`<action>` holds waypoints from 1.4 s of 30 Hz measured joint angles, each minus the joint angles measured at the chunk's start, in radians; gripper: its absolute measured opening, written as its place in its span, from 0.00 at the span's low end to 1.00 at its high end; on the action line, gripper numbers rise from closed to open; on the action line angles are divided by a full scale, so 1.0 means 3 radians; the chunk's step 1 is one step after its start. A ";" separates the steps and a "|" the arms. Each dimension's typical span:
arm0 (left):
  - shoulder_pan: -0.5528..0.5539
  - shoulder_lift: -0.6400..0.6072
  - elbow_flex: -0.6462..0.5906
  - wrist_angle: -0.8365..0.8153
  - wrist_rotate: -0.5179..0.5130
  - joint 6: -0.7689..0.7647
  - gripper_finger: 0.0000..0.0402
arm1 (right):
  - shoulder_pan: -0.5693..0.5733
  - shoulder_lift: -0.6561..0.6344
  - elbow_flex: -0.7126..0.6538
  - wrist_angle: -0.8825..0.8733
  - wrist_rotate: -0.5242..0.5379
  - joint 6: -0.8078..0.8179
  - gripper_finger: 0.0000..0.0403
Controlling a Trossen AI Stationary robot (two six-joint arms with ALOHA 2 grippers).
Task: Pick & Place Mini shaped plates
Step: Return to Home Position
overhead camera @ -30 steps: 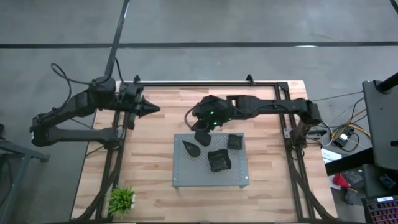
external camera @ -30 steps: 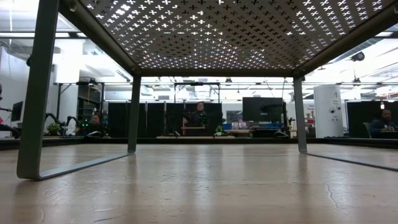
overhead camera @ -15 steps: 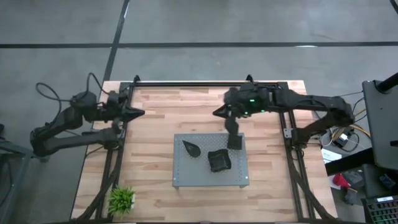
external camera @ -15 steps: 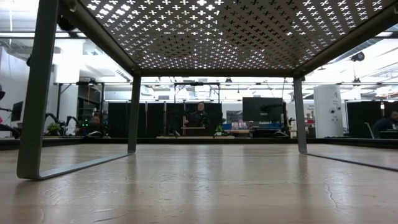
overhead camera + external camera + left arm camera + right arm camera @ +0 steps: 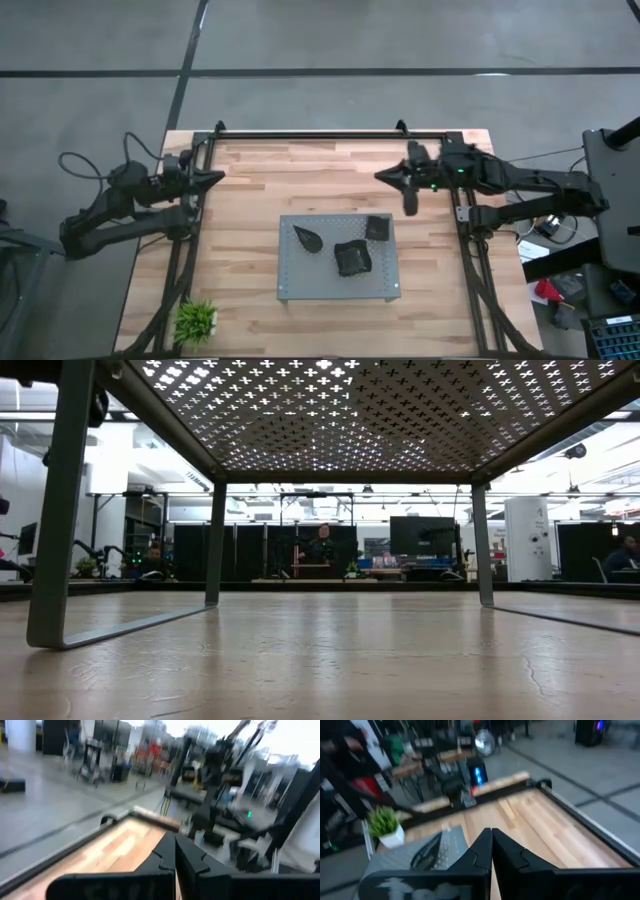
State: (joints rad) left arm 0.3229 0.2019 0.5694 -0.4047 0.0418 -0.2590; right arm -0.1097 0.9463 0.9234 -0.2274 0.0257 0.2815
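Three small piles of mini shaped plates [image 5: 352, 258] sit on the grey perforated shelf [image 5: 300, 285]. It stands between your two pincers, off toward the plant [image 5: 196, 320], nearer the right one. Your right pincer [image 5: 381, 176] is clenched on nothing over bare counter [image 5: 260, 170], with the closest square pile [image 5: 377, 228] near its tips. Your left pincer [image 5: 220, 177] is likewise clenched and empty, well apart from the shelf. Watch the right arm: if it dips or swings toward the shelf on its way home, it could clip that near pile and scatter it. One pile looks ragged, so a jolt might topple it. The teardrop pile [image 5: 307, 239] lies farthest from the right pincer.
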 joint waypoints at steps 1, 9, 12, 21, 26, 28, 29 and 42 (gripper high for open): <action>-0.0001 -0.0074 -0.0085 0.0113 0.0005 -0.0014 0.00 | -0.0003 -0.0106 -0.0100 0.0090 0.0001 0.0014 0.02; -0.0005 -0.0541 -0.0751 0.0468 0.0084 -0.0036 0.00 | -0.0003 -0.0730 -0.0712 0.0288 -0.0002 0.0020 0.02; -0.0006 -0.0640 -0.0938 0.0525 0.0060 -0.0127 0.00 | -0.0003 -0.0903 -0.0875 0.0316 -0.0004 0.0025 0.02; -0.0020 -0.0670 -0.1180 0.0702 -0.0028 -0.0171 0.00 | -0.0009 -0.1422 -0.1378 0.0370 -0.0034 0.0000 0.02; -0.0020 -0.0670 -0.1326 0.0827 -0.0010 -0.0181 0.00 | -0.0008 -0.1751 -0.1680 0.0394 -0.0034 0.0050 0.02; -0.0020 -0.0670 -0.1371 0.0828 -0.0009 -0.0181 0.00 | -0.0009 -0.1920 -0.1784 0.0423 -0.0033 0.0051 0.02; -0.0020 -0.0670 -0.1390 0.0817 -0.0009 -0.0179 0.00 | -0.0009 -0.2013 -0.1829 0.0436 -0.0032 0.0020 0.02; -0.0020 -0.0672 -0.1558 0.0916 -0.0126 -0.0229 0.00 | -0.0007 -0.3137 -0.2565 0.0472 0.0014 0.0055 0.02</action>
State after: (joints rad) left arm 0.3168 0.0002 0.1020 -0.1300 0.0041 -0.3279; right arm -0.1116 0.0052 0.1538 -0.0857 0.0299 0.2981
